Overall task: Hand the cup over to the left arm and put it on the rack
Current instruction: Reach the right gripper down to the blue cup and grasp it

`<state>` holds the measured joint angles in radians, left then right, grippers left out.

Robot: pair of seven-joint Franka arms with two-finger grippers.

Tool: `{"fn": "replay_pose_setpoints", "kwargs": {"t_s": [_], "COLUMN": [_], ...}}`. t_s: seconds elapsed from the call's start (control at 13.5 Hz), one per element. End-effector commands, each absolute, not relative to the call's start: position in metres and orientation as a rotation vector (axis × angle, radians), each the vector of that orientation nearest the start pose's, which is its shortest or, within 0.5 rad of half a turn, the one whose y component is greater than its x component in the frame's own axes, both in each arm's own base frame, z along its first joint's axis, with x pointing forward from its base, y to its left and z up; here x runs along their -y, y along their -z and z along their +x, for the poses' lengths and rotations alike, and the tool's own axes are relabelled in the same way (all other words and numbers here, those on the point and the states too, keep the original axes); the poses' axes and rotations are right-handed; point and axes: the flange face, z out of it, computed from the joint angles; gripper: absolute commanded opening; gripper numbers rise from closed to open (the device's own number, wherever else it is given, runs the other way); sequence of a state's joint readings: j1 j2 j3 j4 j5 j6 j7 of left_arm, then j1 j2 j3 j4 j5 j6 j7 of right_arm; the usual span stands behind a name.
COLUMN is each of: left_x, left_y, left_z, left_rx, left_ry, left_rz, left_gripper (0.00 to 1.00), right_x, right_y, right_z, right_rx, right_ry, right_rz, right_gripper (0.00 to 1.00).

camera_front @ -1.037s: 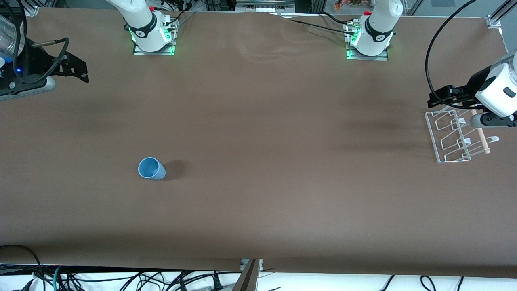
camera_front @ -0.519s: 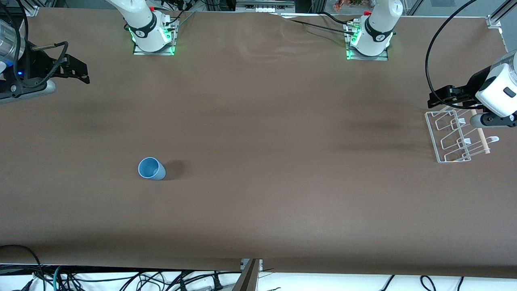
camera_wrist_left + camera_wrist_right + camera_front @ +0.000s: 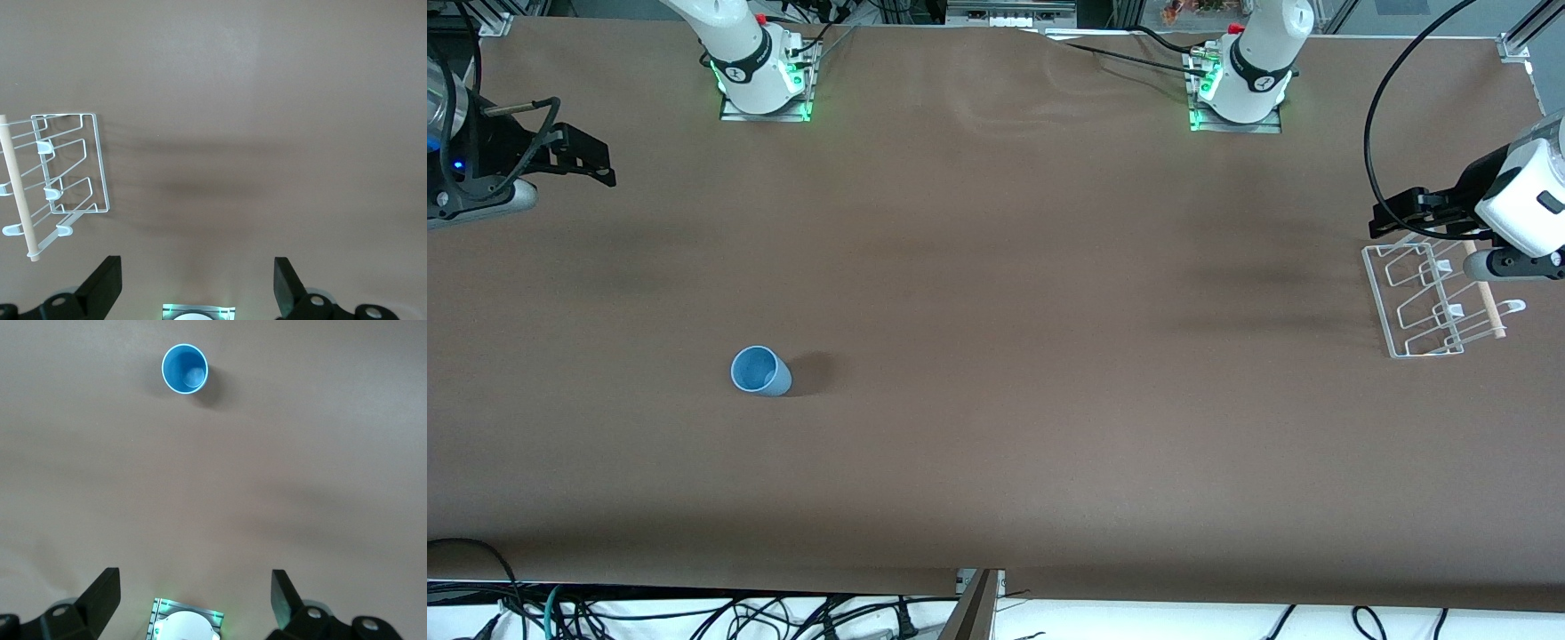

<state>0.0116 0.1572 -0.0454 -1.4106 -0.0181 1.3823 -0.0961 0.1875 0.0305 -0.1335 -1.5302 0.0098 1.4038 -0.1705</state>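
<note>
A robotics lab is showing here. Two white robot arm bases [image 3: 760,67] [image 3: 1240,80] are glowing green on metal plates bolted along the top edge of a wide bench [image 3: 996,462] covered in plain brown sheeting. Aluminium framing [image 3: 1520,40] is standing at its corners, and loose black cables [image 3: 694,613] are trailing along the bottom edge.

High front view (wrists downward)

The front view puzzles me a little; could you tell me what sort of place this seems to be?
Most likely a robotics lab bench. Two arm bases are bolted along one table edge, loose cables hang off its edge, and only the cup and the rack sit on the brown cover.
</note>
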Motion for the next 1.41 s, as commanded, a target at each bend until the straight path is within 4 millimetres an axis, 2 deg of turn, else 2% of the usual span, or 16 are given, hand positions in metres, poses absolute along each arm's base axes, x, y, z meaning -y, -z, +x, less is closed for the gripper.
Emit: {"fn": "replay_pose_setpoints", "kwargs": {"t_s": [0.0,0.15,0.44,0.67,0.89,1.11,1.33], "left_x": [0.023,0.023,0.029,0.025,0.028,0.029,0.027], "left_y": [-0.596,-0.599,-0.598,-0.599,-0.599,-0.599,-0.597], "left_z": [0.589,0.589,0.590,0.590,0.590,0.590,0.590], "left_rx": [0.101,0.098,0.084,0.089,0.082,0.079,0.079], "left_ry": [-0.288,-0.276,-0.276,-0.273,-0.273,-0.273,-0.276], "left_rz": [-3.157,-3.159,-3.158,-3.158,-3.159,-3.158,-3.160], "left_gripper": [1.00,1.00,1.00,1.00,1.00,1.00,1.00], "right_x": [-0.029,-0.029,-0.029,-0.029,-0.030,-0.032,-0.038], "right_y": [-0.611,-0.610,-0.588,-0.561,-0.519,-0.466,-0.415], "right_z": [0.535,0.534,0.538,0.543,0.548,0.551,0.570], "right_rx": [0.354,0.351,0.350,0.349,0.349,0.350,0.358], "right_ry": [-0.210,-0.199,-0.178,-0.152,-0.100,-0.026,-0.006], "right_rz": [-3.083,-3.088,-3.094,-3.097,-3.102,-3.110,-3.123], "right_gripper": [1.00,1.00,1.00,1.00,1.00,1.00,0.99]}}
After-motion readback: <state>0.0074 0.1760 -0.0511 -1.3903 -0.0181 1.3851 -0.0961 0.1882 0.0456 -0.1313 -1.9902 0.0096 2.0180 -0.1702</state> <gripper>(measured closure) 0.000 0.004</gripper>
